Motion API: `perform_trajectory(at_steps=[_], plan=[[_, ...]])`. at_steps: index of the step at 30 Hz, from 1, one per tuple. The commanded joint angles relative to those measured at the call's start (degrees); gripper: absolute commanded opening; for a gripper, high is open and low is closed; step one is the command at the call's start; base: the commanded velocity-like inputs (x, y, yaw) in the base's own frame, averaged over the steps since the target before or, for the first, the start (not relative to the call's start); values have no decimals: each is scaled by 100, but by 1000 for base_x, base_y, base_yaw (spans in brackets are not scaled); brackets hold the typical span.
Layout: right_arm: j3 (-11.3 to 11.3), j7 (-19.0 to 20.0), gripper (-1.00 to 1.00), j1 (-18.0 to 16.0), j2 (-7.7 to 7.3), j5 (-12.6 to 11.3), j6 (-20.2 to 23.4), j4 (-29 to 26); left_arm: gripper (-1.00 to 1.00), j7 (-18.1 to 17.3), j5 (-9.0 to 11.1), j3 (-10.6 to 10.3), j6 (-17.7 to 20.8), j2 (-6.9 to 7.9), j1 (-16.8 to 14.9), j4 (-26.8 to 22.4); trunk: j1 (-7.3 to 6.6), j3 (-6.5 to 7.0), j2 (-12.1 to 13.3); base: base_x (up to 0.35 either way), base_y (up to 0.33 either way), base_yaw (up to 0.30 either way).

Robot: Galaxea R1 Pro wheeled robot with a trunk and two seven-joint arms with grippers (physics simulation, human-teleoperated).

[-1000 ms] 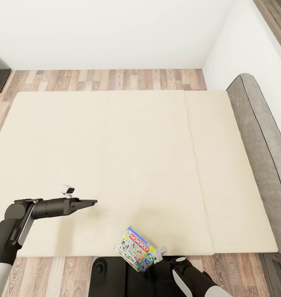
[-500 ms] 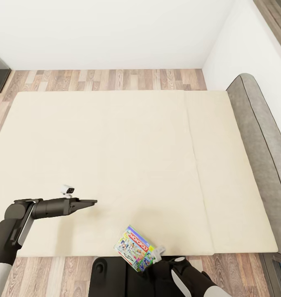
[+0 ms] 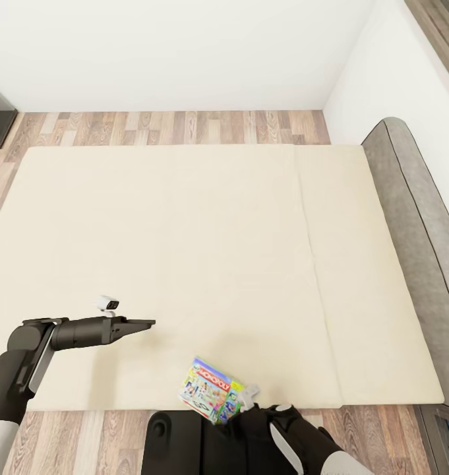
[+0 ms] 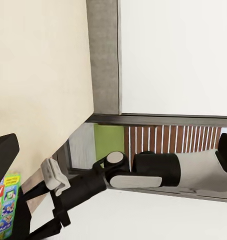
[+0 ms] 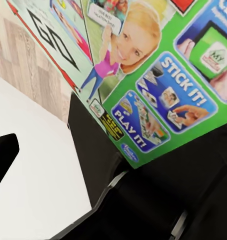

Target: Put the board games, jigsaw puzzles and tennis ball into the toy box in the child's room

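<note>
Now | right gripper (image 3: 249, 400) grasping board game (image 3: 209, 390) clear of bed (image 3: 184, 251) edge for carrying | left gripper (image 3: 144, 323) state unclear

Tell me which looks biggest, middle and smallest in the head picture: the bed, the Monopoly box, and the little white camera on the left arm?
1. The bed, by far the biggest.
2. The Monopoly box.
3. The little white camera, smallest.

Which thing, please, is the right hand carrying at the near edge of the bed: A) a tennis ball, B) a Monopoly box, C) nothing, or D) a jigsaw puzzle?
B: the right hand holds a colourful Monopoly box over the near edge of the bed.
</note>
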Motion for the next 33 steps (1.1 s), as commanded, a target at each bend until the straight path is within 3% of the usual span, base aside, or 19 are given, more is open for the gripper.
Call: perform_trajectory(at_steps=[1,14,33], plan=[[24,-6,100,-7,-1,-59,37,-46,100,-22,-4,0,61,3,-1,-2,3,-6,-8,0,0,0],[23,-101,100,-26,12,-59,54,-366,100,-22,-8,-1,61,-3,-1,-2,3,-6,-8,0,0,0],[-3,-122,100,-489,75,-79,131,-505,100,-22,-16,7,61,-3,-1,-2,3,-6,-8,0,0,0]])
